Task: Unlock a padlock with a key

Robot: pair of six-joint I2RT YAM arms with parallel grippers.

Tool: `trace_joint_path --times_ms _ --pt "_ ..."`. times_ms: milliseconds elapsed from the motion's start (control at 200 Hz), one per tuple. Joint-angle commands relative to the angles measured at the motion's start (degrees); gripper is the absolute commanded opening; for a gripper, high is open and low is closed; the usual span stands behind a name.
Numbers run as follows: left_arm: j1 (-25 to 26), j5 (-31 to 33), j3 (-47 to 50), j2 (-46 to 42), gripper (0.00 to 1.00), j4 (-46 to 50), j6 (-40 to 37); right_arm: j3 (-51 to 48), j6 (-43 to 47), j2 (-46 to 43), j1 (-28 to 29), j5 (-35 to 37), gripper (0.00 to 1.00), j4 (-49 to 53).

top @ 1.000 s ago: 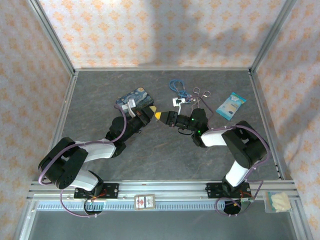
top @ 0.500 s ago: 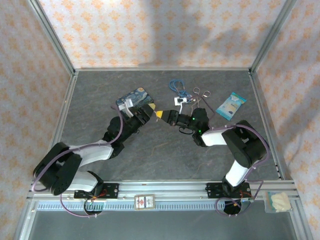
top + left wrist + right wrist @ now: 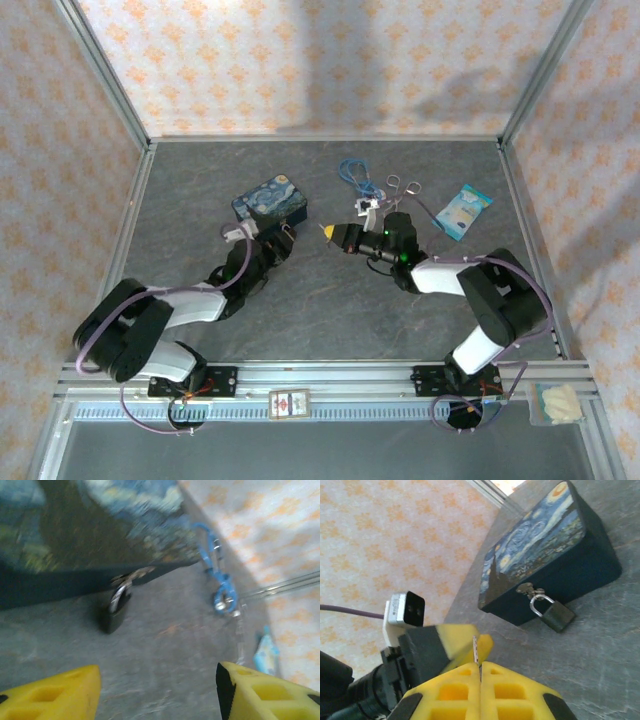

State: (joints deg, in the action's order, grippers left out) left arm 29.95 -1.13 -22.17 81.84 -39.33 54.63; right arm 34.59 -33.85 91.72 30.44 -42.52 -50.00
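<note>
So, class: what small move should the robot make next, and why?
Probably ease the open left gripper forward onto the padlock to steady it: it lies unheld at the hasp of the starry-night tin, and the right gripper is shut on the key.

We see yellow foam on the left tool (image 3: 157,680) and the right tool (image 3: 480,672), over black bodies. The key (image 3: 475,650) is a pale silvery sliver. The padlock (image 3: 556,616) is dark, near-black olive, with a bright silvery shackle. The tin box (image 3: 545,545) is deep blue, painted with swirling lighter blues and yellow stars. We find the tabletop (image 3: 330,300) dark grey with faint marbling, the walls (image 3: 300,60) pale cream with a repeating orange flower pattern, the coiled cable (image 3: 350,172) blue, and the packet (image 3: 462,210) light blue and white.
</note>
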Motion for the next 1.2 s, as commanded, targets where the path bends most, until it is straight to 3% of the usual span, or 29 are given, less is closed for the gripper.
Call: trace_joint_path --times_ms 0,195,390,861,921,1116,1196 --pt "1.6 6.9 -3.1 4.3 0.6 0.9 -3.0 -0.6 2.5 -1.6 -0.1 2.7 0.0 2.6" --pt "2.1 12.1 -6.5 13.2 0.52 -3.6 -4.8 -0.8 2.2 -1.5 -0.2 2.0 0.0 1.7" --pt "2.4 18.2 -10.5 20.3 0.51 -6.8 -4.7 -0.7 2.1 -1.6 -0.4 1.6 0.0 1.7" --pt "1.9 17.4 -18.7 32.7 0.47 -7.4 -4.6 -1.1 1.3 -0.9 -1.1 1.3 0.0 0.6" --pt "1.4 16.9 -19.3 33.6 0.42 -7.9 -4.5 -1.1 1.3 -0.9 -1.1 1.3 0.0 0.6" --pt "-0.1 14.4 -19.8 33.0 0.03 -8.1 -5.2 -1.3 1.4 -0.9 -1.4 1.3 0.0 0.9" --pt "-0.8 12.0 -18.1 31.2 0.0 -9.6 -5.4 -1.5 1.3 -0.8 -1.5 1.4 0.0 0.9"
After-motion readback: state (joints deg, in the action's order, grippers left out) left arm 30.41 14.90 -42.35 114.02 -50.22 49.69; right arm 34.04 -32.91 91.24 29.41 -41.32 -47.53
